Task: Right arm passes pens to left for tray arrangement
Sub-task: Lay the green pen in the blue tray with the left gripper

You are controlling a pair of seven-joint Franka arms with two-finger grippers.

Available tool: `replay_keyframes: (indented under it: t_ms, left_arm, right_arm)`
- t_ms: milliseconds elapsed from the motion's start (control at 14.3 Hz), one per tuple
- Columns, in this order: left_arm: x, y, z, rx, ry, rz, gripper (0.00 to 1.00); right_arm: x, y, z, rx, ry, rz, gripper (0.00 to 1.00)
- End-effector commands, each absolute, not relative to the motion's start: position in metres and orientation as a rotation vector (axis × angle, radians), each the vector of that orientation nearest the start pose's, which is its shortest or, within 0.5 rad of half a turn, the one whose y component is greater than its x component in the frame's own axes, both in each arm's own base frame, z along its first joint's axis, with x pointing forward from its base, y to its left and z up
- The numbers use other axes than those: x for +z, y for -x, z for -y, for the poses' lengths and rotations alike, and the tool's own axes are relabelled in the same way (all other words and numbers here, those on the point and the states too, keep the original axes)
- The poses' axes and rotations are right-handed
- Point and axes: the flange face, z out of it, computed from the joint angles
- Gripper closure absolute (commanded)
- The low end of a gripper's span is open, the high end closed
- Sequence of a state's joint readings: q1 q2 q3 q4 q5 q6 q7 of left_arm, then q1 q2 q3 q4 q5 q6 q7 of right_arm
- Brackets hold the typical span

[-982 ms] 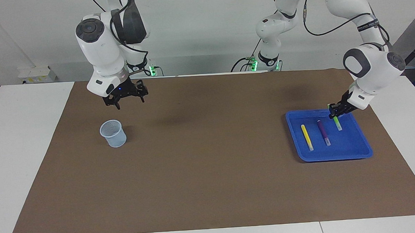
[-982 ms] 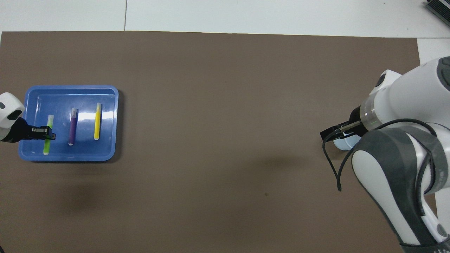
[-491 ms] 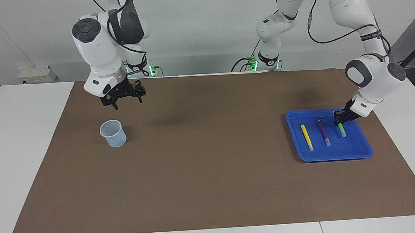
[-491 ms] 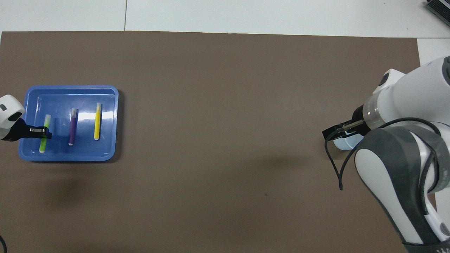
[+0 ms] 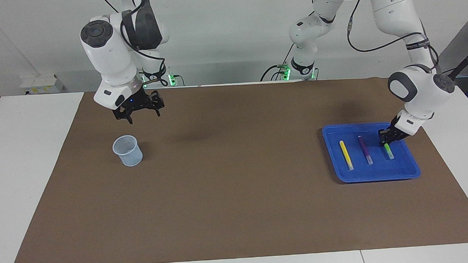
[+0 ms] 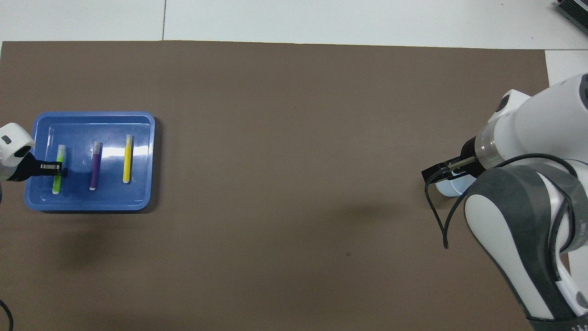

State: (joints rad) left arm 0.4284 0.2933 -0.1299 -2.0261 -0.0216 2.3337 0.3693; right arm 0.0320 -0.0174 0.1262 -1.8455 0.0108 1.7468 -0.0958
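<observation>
A big brown mat [image 5: 228, 179] covers most of a white table [image 5: 26, 164]. The wall [image 5: 222, 33] at the back is plain & pale. Small green lights [image 5: 172, 79] glow low by it. A white box [image 5: 42, 83], maybe a plug strip, sits at the table's edge. Light is soft w/ faint shadows on the mat.

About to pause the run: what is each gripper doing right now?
Left gripper: shut on the green pen, low in the blue tray.
Right gripper: open, empty, above the mesh cup.
</observation>
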Motion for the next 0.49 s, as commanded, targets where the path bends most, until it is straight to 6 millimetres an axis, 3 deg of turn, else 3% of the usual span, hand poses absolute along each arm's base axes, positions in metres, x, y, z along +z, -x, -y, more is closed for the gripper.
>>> replay_keyframes:
  t_ms: [0,210,421]
  left_arm:
    - [0.3043,-0.5711,-0.1776,-0.096,3.16,-0.114,0.96]
    - [0.3029,-0.5747,-0.1769,-0.136,3.152,-0.113,0.61]
    - [0.3043,-0.5776,-0.177,-0.165,3.143,-0.111,0.41]
  right_arm:
    - [0.5212,-0.5444,-0.0829,0.106,3.107,0.401,0.0]
    - [0.5211,-0.5442,-0.0829,0.109,3.107,0.401,0.0]
    - [0.5211,-0.5442,-0.0829,0.109,3.107,0.401,0.0]
